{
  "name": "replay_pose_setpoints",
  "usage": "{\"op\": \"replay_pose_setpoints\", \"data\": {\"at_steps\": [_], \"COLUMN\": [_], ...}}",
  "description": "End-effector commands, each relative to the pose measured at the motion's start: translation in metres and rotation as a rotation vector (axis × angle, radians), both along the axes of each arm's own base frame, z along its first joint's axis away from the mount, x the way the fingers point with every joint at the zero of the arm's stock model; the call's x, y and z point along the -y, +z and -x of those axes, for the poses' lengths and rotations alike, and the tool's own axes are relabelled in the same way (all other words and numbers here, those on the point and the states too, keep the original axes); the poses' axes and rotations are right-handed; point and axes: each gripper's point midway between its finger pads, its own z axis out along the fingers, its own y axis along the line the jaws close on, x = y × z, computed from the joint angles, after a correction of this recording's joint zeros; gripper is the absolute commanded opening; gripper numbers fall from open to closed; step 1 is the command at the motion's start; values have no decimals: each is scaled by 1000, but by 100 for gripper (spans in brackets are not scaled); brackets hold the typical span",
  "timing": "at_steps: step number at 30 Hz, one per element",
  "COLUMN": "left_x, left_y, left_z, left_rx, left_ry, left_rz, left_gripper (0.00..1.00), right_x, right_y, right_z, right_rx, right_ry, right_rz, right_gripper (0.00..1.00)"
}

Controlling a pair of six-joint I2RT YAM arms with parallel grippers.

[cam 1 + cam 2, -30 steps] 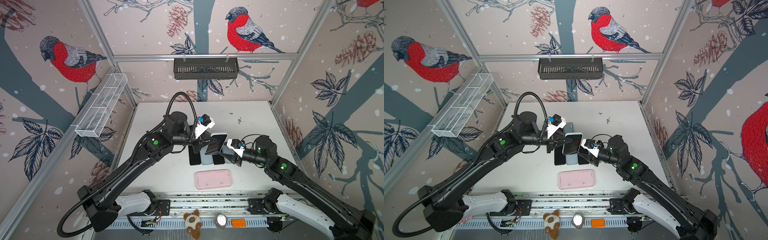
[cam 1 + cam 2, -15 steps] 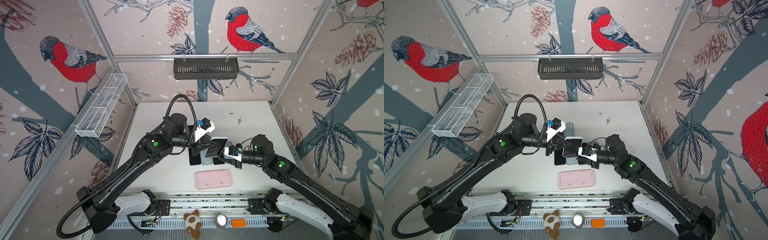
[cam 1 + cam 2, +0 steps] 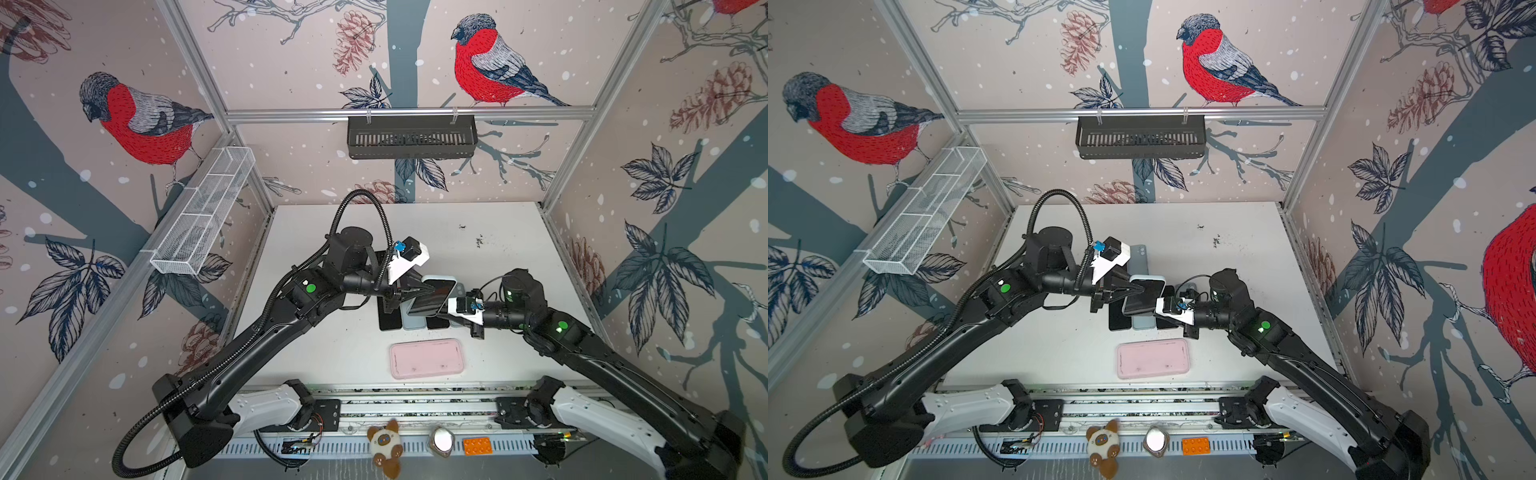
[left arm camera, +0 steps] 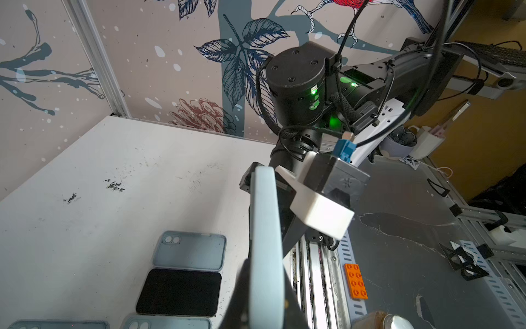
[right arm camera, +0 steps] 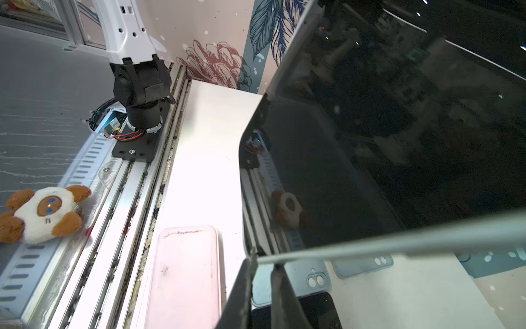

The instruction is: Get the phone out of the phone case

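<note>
The phone [image 3: 430, 297], black screen up, sits in a light blue phone case [image 3: 437, 277] held tilted in the air over the table's middle in both top views. My left gripper [image 3: 419, 289] is shut on the case's left end. Edge-on in the left wrist view, the case [image 4: 266, 228] stands between the two dark fingers [image 4: 242, 287] of that gripper [image 4: 266, 284]. From the right, my right gripper [image 3: 446, 309] is shut on the case's rim [image 5: 370, 245] at a corner of the phone [image 5: 398, 142]; the fingertips [image 5: 247, 270] pinch that thin rim.
Under the held phone lie several black phones [image 3: 388, 320] and empty blue cases [image 4: 190, 250]. A pink case [image 3: 427, 358] lies nearer the front rail. A plush toy [image 3: 384, 446] and an orange brick [image 3: 477, 446] sit below the rail. A black basket [image 3: 411, 137] hangs on the back wall.
My right gripper has moved left to the held phone and shut on the case's rim at its corner. The left gripper has kept its hold, shifting only slightly.
</note>
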Motion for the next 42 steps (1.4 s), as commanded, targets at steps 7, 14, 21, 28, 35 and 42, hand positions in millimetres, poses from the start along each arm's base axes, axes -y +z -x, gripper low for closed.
{"op": "replay_pose_setpoints", "data": {"at_steps": [7,14,21,28,35,42], "left_x": [8,9,7,4,4,6], "left_y": [23,23,26,29,32,31], "left_z": [3,5,4,5,7,6], "left_rx": [39,34,56,70,75,70], "left_ry": [-53,-65,-48,-42,-46,-47], "left_rz": [93,108,125,132,136,156], "left_gripper": [0,0,0,0,0,0], "right_x": [-7,-7,-8,-7,-9,-11], "right_y": [30,26,28,26,24,29], "right_z": [11,11,19,17,19,20], "right_rx": [85,72,53,52,35,60], "right_ry": [88,90,125,119,139,162], "right_rz": [-95,-85,-104,-98,-96,-128], "right_gripper": [13,28,33,23,12,3]}}
